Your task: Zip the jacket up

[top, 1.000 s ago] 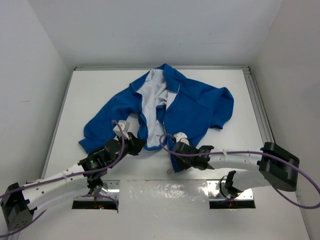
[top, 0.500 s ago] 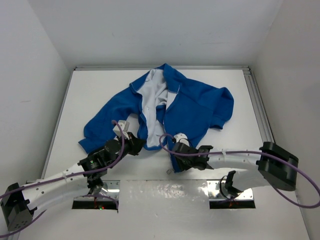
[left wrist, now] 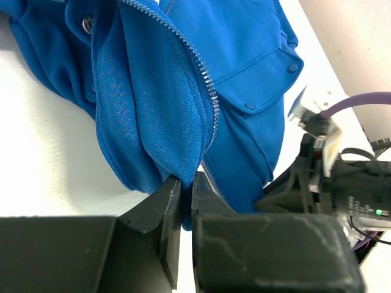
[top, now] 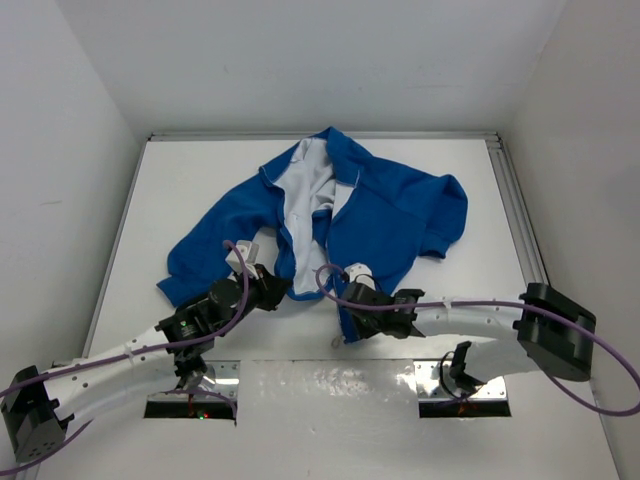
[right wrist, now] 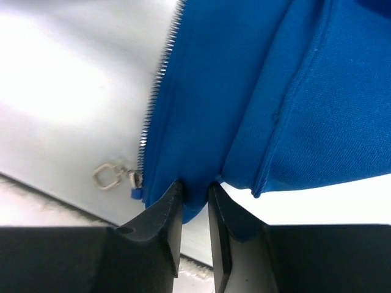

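Loosely spread on the white table (top: 180, 180), the jacket (top: 390, 210) runs lengthwise from its collar at the far side to its hem by the arm bases. The front is open over white lining. Its blue woven cloth is edged by a pale toothed zipper (left wrist: 198, 73). The left gripper (left wrist: 186, 186) pinches one hem corner in narrow jaws. The right gripper (right wrist: 195, 192) clamps the other, beside a squarish metal pull (right wrist: 105, 177), probably the slider's.

White links on left arm (top: 110, 362) and right arm (top: 475, 318), with black joints and blocky black bases (top: 557, 335). Purple cables (left wrist: 360, 99) looped along both. Matte black wedge fingers (left wrist: 166, 210). Green light (left wrist: 379, 212) on black wrist housing.
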Robot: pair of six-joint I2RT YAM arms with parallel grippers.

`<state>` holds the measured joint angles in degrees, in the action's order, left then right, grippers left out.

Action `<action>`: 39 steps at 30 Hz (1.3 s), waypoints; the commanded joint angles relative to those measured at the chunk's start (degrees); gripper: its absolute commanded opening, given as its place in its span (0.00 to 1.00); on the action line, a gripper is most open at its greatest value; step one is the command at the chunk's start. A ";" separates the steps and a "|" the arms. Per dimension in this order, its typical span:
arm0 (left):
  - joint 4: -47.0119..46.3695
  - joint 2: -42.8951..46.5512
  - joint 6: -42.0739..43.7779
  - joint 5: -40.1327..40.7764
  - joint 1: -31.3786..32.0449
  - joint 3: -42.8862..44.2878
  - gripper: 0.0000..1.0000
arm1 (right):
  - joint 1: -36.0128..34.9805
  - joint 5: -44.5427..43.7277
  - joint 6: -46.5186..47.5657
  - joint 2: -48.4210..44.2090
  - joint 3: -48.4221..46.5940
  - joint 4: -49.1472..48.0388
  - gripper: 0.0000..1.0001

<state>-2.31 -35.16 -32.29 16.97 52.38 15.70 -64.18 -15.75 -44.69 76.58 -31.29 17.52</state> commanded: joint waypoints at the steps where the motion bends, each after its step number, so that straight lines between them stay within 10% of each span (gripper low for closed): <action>1: -1.99 0.35 0.83 0.61 -0.52 1.18 0.00 | -1.56 -0.95 -0.75 -1.70 -3.34 0.58 0.22; 12: -1.47 0.70 0.92 0.52 -0.52 1.53 0.00 | -2.79 -4.29 -1.89 -0.63 -3.08 2.34 0.54; 17: -1.21 0.70 0.92 0.69 -0.52 1.44 0.00 | -3.49 -6.67 -2.25 -3.01 -3.43 3.93 0.49; 23: -2.00 0.61 0.65 0.43 -0.52 1.09 0.00 | -4.28 -1.05 -2.07 0.93 -3.96 -0.20 0.14; 26: -2.44 0.79 0.21 0.17 -0.52 0.47 0.00 | -4.46 -4.27 -2.16 2.34 -4.13 -0.65 0.17; 31: -2.00 1.67 0.04 0.08 -0.61 0.38 0.00 | -4.46 -6.22 -2.07 5.86 -4.66 -1.08 0.51; 39: 0.02 2.64 0.30 0.25 -0.53 1.26 0.00 | -4.46 -5.79 -4.70 7.71 -1.68 -4.59 0.32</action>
<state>-1.74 -33.52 -31.97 17.39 52.38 15.70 -68.40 -21.37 -47.16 83.92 -34.41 15.94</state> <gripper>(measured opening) 0.053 0.345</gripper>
